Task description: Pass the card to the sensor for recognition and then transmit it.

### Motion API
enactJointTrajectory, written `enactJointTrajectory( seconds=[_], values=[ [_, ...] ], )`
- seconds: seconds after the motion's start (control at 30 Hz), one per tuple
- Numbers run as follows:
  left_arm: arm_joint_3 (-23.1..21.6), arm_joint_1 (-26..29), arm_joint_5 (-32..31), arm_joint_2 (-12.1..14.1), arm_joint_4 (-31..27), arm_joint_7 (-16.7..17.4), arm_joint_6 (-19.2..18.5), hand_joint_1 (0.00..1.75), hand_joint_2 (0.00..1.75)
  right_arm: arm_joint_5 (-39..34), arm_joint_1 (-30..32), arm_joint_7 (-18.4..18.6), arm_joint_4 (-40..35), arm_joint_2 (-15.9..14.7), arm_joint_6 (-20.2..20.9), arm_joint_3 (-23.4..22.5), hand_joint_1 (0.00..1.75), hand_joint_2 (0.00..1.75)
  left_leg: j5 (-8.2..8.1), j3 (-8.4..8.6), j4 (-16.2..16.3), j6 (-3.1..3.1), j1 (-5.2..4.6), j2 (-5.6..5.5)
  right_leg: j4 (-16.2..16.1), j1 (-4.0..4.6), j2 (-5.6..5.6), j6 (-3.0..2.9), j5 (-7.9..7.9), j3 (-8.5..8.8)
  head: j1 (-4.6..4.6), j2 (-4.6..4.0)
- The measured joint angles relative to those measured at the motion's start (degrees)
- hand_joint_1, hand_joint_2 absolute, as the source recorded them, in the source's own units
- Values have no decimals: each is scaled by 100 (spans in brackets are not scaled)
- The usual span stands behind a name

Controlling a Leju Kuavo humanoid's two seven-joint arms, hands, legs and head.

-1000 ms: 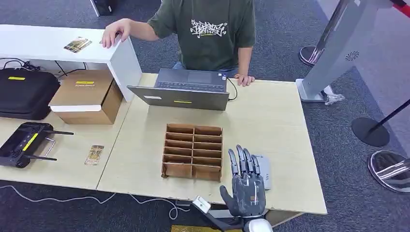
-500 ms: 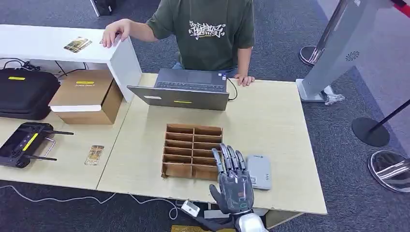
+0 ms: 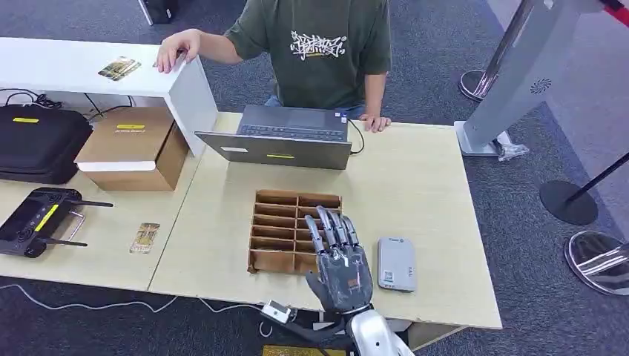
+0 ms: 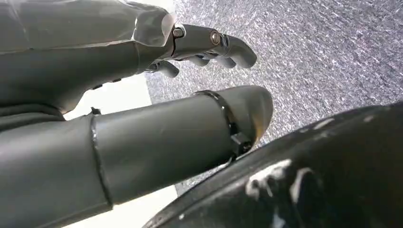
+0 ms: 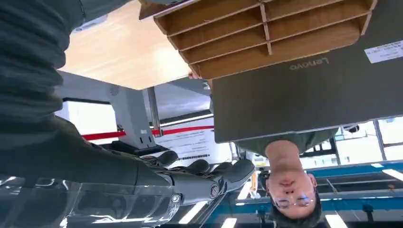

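On the far left of my counter lie a black case and, nearer me, a black controller with antennae. Beside the case sits a cardboard box. Behind these stands a white shelf carrying two cards, with a person's hand resting on its corner. A third card lies flat on the counter, between the controller and the wooden divider tray. My left hand hangs over grey carpet with fingers loosely curled and nothing in them. Behind the tray, an open laptop stands in front of the person in the green shirt. My right hand hovers over the near right corner of the tray, palm down, fingers extended and apart, gripping nothing. Just beside it on the right lies the grey sensor, flat on the counter and apart from my fingers. A grey stand rises from the floor at far right.
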Motion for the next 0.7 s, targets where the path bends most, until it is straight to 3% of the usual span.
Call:
enactJointTrajectory(
  seconds=[0.43,0.7],
  values=[
    [-193,-3,0,2,0,-42,159,0,0,-55,-218,-26,79,114,18,52,0,175,0,0,0,0,0,0,0,0,0,0,0,0,0,0],
    [-212,-3,0,0,0,-39,197,0,0,-173,-316,79,135,101,492,242,0,175,0,0,0,0,0,0,0,0,0,0,0,-1,2,0]
  ],
)
